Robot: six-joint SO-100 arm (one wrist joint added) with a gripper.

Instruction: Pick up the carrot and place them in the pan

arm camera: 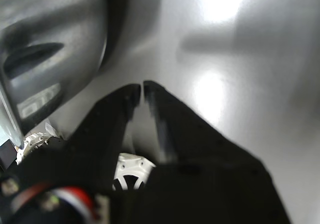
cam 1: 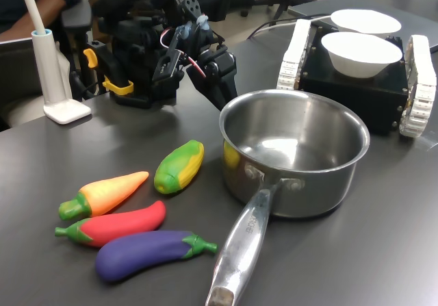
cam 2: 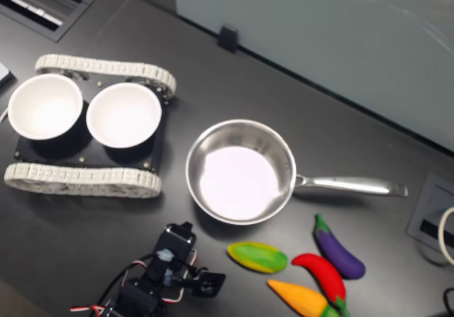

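Observation:
The carrot (cam 1: 109,192), orange with a green stem end, lies on the dark table at the first exterior view's left, and shows at the second exterior view's bottom edge (cam 2: 301,297). The steel pan (cam 1: 301,189) stands empty mid-table with its long handle toward the camera; its bare bottom (cam 2: 241,182) shows in the second exterior view. My gripper (cam 1: 220,95) hangs just behind the pan's left rim in the first exterior view, far from the carrot. In the wrist view the gripper (arm camera: 141,89) has its black tips together over bare table, nothing between them, and the pan wall (arm camera: 50,48) is close beside.
A green-yellow corn toy (cam 1: 179,166), a red chilli toy (cam 1: 116,225) and a purple aubergine toy (cam 1: 147,251) lie around the carrot. Two white bowls (cam 1: 359,53) sit on a tracked black base (cam 1: 417,80) behind the pan. A white stand (cam 1: 61,104) is at the back left.

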